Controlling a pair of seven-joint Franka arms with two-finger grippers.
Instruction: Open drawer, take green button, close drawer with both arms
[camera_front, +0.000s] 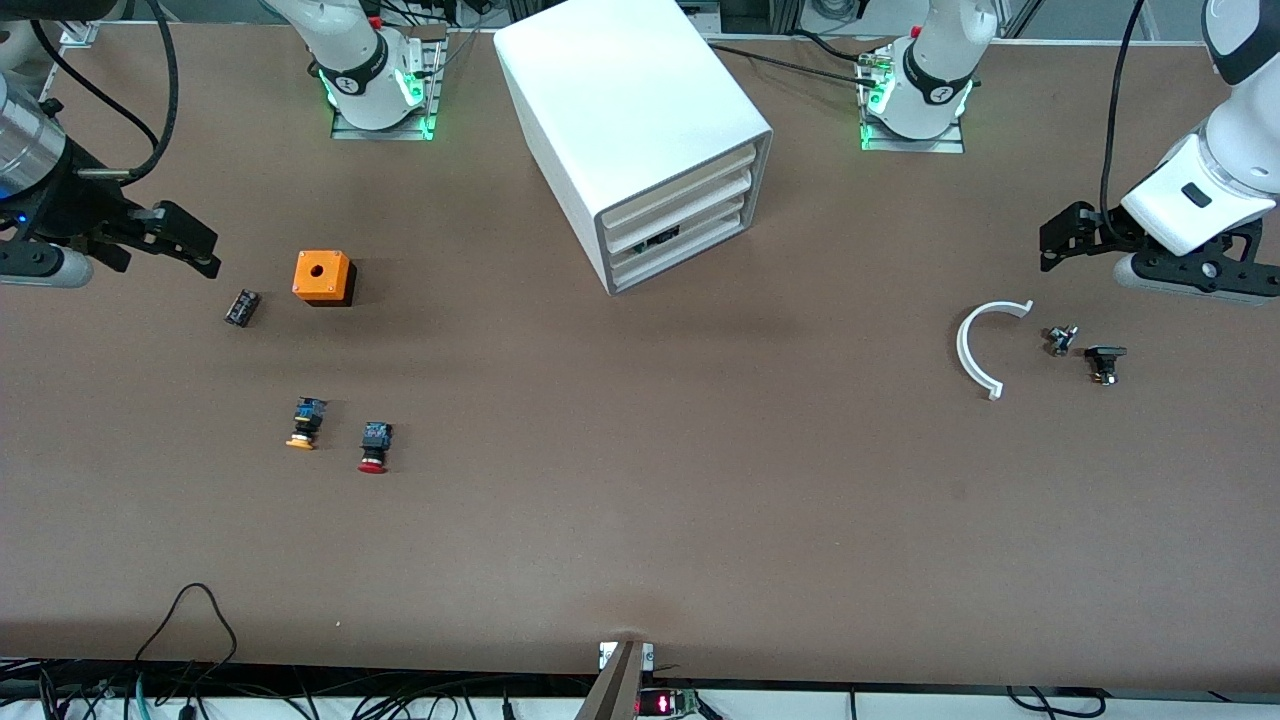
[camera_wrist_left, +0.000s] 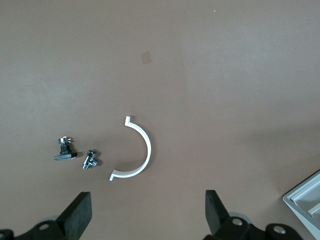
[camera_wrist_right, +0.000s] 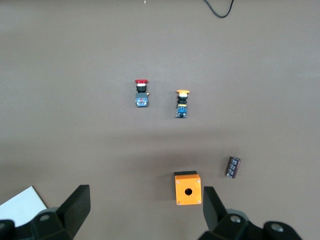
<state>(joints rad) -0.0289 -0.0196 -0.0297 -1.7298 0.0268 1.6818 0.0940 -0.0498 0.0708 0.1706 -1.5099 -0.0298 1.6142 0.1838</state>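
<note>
Both tools spread wide: left tool (camera_front: 1062, 240) and right tool (camera_front: 185, 245) well apart from cabinet (camera_front: 640, 140). Drawer (camera_front: 680, 258) shut. Risk: wrong drawer pulled, cabinet slides.

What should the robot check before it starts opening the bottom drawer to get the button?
1. Lowest drawer of the white cabinet shut, ready to be pulled: ok.
2. Left gripper open and holding nothing, up over the table near the white curved piece: ok.
3. Right gripper open and holding nothing, up over the table near the orange box: ok.
4. Table in front of the drawer free of parts: ok.
5. Green button lying in the drawer: cannot tell, the drawer is shut.
6. Red-capped button and orange-capped button lying well away from the cabinet: ok.
</note>
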